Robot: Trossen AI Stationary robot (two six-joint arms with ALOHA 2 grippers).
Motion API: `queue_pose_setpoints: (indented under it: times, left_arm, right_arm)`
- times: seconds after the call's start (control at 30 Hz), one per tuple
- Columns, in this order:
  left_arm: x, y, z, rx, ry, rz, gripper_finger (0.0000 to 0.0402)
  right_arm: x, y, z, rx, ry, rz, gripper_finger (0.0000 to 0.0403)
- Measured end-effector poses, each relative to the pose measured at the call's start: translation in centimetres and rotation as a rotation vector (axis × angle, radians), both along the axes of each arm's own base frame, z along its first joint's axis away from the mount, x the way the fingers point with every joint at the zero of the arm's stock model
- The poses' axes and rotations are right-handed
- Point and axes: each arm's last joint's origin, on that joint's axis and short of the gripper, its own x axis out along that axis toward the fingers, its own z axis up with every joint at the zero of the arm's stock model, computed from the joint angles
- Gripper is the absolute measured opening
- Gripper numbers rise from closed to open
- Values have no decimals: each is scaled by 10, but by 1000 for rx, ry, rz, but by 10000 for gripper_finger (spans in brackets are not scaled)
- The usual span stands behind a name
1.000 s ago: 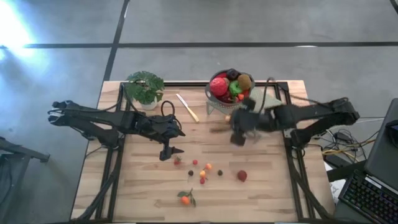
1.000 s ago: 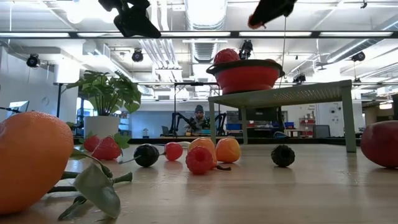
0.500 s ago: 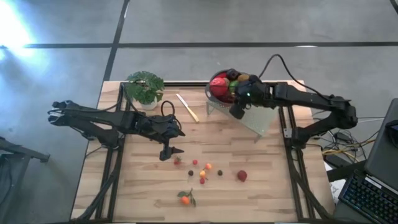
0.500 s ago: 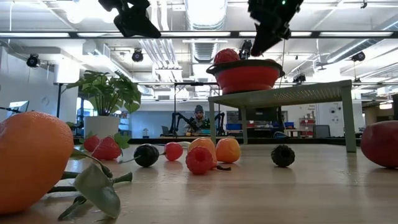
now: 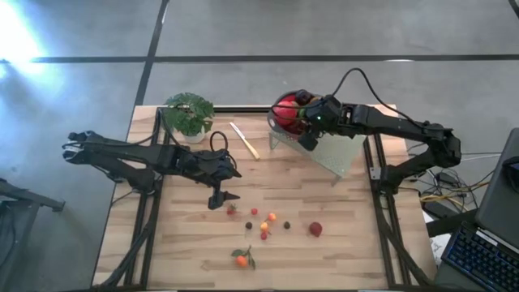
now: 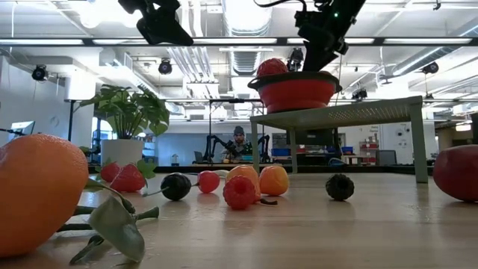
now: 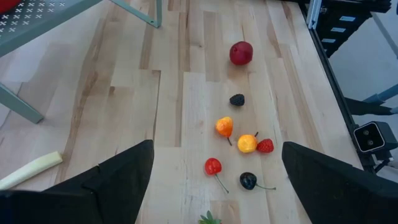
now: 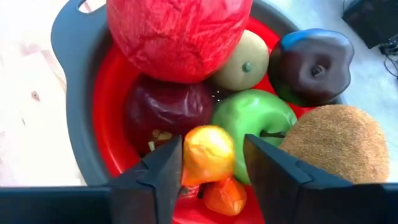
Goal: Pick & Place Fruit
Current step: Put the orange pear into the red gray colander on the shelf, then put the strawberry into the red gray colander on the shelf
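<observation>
Dropping a little orange fruit into the bowl

Left gripper hangs spread over loose berries mid-table; right gripper over the red bowl, jaws flanking the orange fruit. Can't tell if pinched. I'd open fully before lifting.

No readable text, label, brand, number or sign is showing in any of the views.
</observation>
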Motion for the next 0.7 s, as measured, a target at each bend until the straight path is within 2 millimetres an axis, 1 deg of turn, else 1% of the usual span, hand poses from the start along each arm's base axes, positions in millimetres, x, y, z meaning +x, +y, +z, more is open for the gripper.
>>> queue_pose_setpoints:
  times: [0.2, 0.37, 0.47, 0.53, 0.7]
  left_arm:
    - [0, 0, 0, 0, 0, 0, 360]
    - [0, 0, 0, 0, 0, 0, 360]
    - [0, 0, 0, -1, -6, 0, 360]
    - [0, 0, 1, -1, -8, 0, 360]
    - [0, 0, 1, -1, -9, 0, 360]
  right_arm:
    - [-1, 1, 1, -6, 7, 10, 226]
    - [0, 6, 11, -24, -2, 44, 249]
    - [-1, 15, 21, -32, -8, 84, 249]
    - [-4, 22, 26, -29, -2, 106, 242]
    - [-21, 39, 29, 5, 45, 131, 217]
